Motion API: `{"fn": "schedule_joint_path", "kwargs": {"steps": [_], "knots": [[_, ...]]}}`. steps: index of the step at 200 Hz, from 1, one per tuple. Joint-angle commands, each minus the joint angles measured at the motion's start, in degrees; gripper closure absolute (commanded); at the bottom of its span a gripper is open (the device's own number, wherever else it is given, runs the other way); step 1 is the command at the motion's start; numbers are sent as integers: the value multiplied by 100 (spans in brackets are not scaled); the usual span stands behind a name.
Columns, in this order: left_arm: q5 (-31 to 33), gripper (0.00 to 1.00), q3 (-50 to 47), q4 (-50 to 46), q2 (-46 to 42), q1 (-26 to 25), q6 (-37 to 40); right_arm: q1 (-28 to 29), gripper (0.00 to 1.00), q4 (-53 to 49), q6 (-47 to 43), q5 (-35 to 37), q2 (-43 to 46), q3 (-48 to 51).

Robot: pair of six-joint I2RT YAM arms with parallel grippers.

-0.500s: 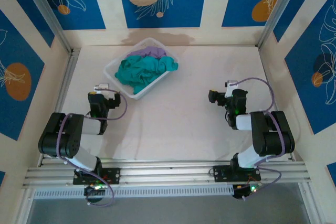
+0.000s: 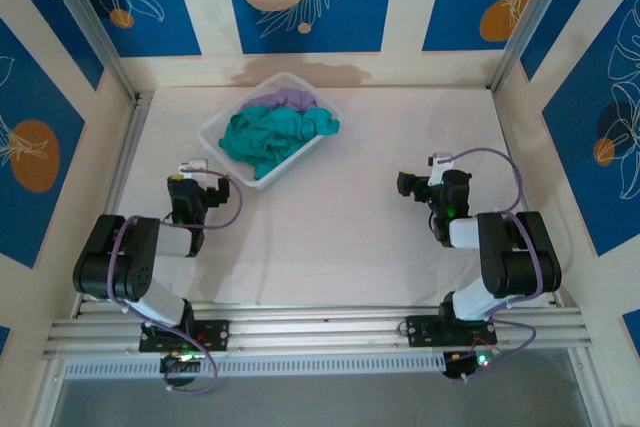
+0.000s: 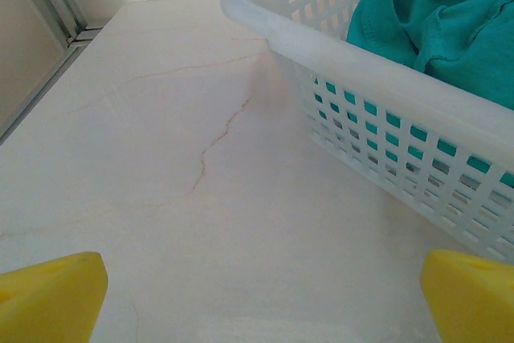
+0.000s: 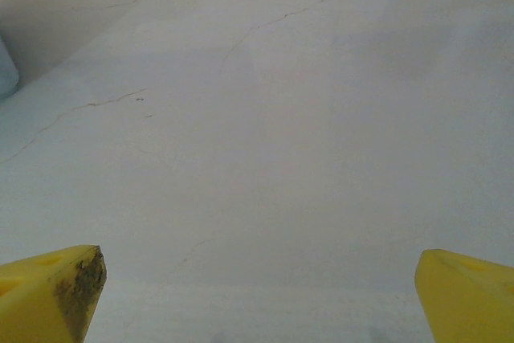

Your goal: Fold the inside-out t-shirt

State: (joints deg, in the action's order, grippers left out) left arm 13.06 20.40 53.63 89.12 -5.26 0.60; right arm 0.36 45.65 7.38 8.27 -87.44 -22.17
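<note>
The teal-green inside-out t-shirt (image 2: 272, 135) lies crumpled in a white slotted basket (image 2: 215, 139) at the back left of the table. In the left wrist view the t-shirt (image 3: 450, 22) bulges over the basket's rim (image 3: 385, 78) at the upper right. My left gripper (image 2: 193, 190) hovers near the basket's front corner, open, its yellow fingertips (image 3: 52, 295) wide apart over bare table. My right gripper (image 2: 420, 185) sits at the right side of the table, open too, with nothing between its yellow fingertips (image 4: 56, 291).
A lavender-purple garment (image 2: 290, 99) lies in the same basket behind the t-shirt. The pale marbled tabletop (image 2: 340, 217) stretches between the two arms. Metal frame posts (image 2: 90, 27) and patterned walls close in the sides and back.
</note>
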Motion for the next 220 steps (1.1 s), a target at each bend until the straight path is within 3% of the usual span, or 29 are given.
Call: {"fn": "schedule_joint_path", "kwargs": {"steps": [1,64,94,114,148,175,193,207,220], "knots": [[-111,0,-10,195,11,49,15,-7,1,112,-104,-78,25,-138],[-27,0,-41,135,-146,54,-31,81,1,-21,-130,111,139,-174],[441,0,224,-1346,-1248,60,-196,108,1,-1466,142,550,1028,-517],[898,0,422,-2369,-1983,92,-958,-43,1,-1946,839,764,1841,-440],[-282,0,839,-3657,-2762,124,-1547,-457,1,-3220,2003,346,3298,-509],[-1780,4,1251,-3983,-2959,93,-2490,-287,2,-3235,2253,-1101,3684,-683],[-2475,8,1406,-3556,-2817,-99,-3208,376,4,-3471,1994,-1384,3451,-1109],[-2575,10,1617,-3355,-2604,-465,-3286,1176,4,-3906,1486,-723,3130,-1560],[-2470,10,2046,-3693,-2269,-879,-2819,1912,4,-4131,900,-4,2758,-1940]]}}
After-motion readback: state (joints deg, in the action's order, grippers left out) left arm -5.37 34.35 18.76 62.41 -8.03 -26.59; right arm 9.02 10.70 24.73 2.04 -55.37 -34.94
